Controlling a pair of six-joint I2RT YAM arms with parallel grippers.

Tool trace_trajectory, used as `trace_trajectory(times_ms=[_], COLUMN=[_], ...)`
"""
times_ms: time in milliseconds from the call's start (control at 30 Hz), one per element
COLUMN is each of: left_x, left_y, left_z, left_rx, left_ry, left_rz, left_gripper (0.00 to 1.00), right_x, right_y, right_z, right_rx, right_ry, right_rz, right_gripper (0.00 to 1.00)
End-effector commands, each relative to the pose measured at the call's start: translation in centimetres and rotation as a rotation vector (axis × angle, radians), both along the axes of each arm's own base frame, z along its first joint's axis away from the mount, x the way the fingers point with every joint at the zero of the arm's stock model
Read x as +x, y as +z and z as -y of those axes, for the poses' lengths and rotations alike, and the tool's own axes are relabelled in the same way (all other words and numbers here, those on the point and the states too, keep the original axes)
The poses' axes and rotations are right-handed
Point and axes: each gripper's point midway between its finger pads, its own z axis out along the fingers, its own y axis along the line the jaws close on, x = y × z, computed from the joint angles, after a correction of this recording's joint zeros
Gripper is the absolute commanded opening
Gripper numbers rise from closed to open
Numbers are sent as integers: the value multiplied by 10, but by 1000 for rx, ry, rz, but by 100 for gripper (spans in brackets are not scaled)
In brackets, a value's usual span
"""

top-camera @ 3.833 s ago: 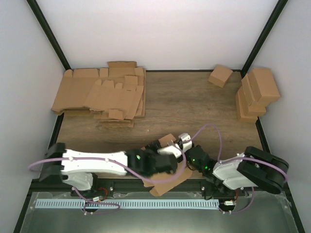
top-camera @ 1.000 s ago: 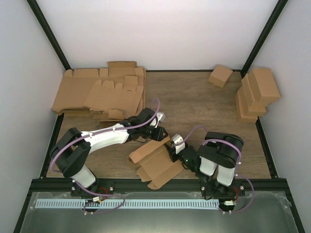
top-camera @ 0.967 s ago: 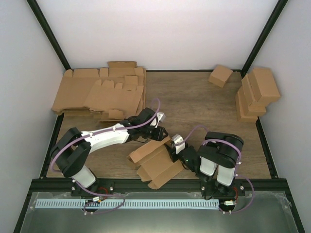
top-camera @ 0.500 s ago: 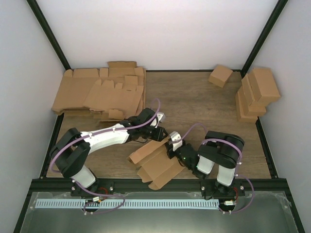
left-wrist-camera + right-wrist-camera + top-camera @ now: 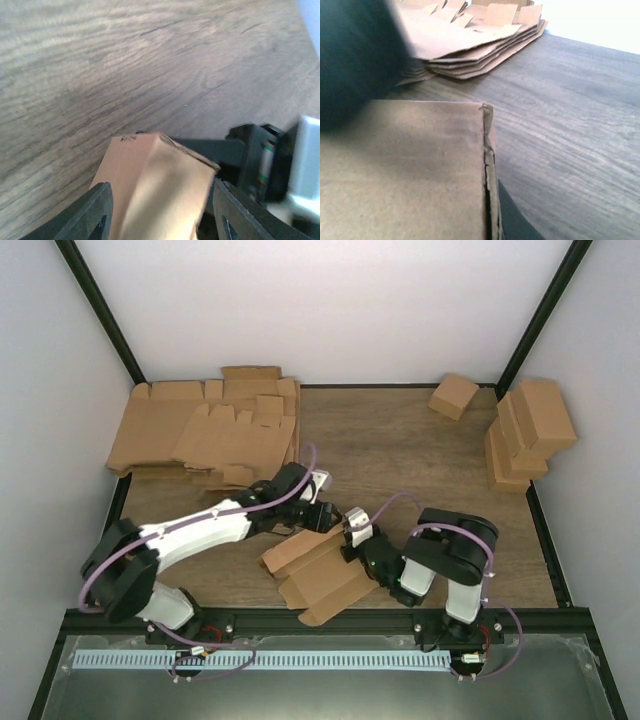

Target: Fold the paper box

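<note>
The paper box (image 5: 315, 575) is a half-folded brown cardboard blank lying near the table's front edge. My left gripper (image 5: 322, 517) reaches in from the left to its far end. In the left wrist view its fingers (image 5: 97, 210) stand on either side of a raised cardboard panel (image 5: 155, 185), open, with a dark gap at the right finger. My right gripper (image 5: 353, 536) meets the same end from the right and is shut on the panel's edge. In the right wrist view the cardboard (image 5: 405, 170) fills the lower left, with one dark finger (image 5: 515, 222) showing under its torn edge.
A stack of flat cardboard blanks (image 5: 210, 435) lies at the back left and also shows in the right wrist view (image 5: 470, 30). Folded boxes (image 5: 527, 430) are piled at the right edge, and a single one (image 5: 453, 396) sits at the back. The box's near end overhangs the table's front edge.
The right gripper has closed on the panel's edge. The left jaws are less open than before, and the left arm and the box have shifted slightly to the left.
</note>
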Motion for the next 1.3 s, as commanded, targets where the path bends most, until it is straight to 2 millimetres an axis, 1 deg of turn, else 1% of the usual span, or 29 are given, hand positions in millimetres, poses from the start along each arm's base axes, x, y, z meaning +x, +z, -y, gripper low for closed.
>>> trace_trajectory(times_ms=[0, 67, 133, 233, 267, 367, 433, 500, 567, 600, 633, 733, 800, 867, 1000, 1033, 1133, 1167, 1267], left_x=[3, 3, -1, -13, -17, -30, -38, -47, -57, -62, -67, -82, -88, -91, -88, -86, -81, -79, -77], left_y=[77, 106, 129, 151, 157, 173, 177, 181, 181, 181, 182, 177, 169, 157, 133, 131, 123, 120, 111], left_z=[-17, -31, -46, -70, -76, -100, -121, -134, -140, -141, -141, -131, -123, -116, -109, -106, -101, -100, -94], left_rx=[-76, -78, -84, -114, -132, -216, -266, -311, -344, -371, -398, -464, -487, -498, -470, -466, -440, -431, -411], left_ry=[50, 80, 111, 162, 179, 259, 350, 380, 380, 377, 365, 308, 275, 263, 284, 283, 290, 288, 280], left_rz=[163, 228, 275, 304, 311, 322, 305, 303, 291, 270, 251, 169, 113, 54, -18, -21, -35, -37, -49], left_gripper=[64, 73, 82, 97, 100, 100, 100, 100, 100, 100, 100, 100, 96, 91, 87, 86, 79, 74, 66], right_x=[8, 11, 16, 22, 23, 28, 32, 36, 39, 40, 41, 44, 43, 44, 47, 48, 49, 49, 49], right_y=[20, 26, 31, 43, 49, 68, 79, 83, 84, 86, 83, 81, 85, 90, 94, 94, 93, 92, 89], right_z=[5, 7, 13, 26, 30, 43, 49, 56, 54, 51, 50, 51, 51, 53, 53, 52, 53, 53, 52], right_rx=[44, 56, 84, 180, 219, 314, 371, 426, 456, 468, 492, 556, 600, 639, 650, 647, 656, 657, 659], right_ry=[-67, -96, -144, -178, -182, -210, -241, -295, -305, -299, -311, -354, -356, -362, -374, -374, -387, -386, -384], right_rz=[7, -11, -45, -106, -124, -147, -160, -189, -217, -224, -251, -303, -305, -296, -291, -289, -288, -288, -296], right_gripper=[1, 1, 1, 1, 1, 1, 1, 1, 1, 1, 1, 1, 1, 1, 1, 1, 1, 1, 1])
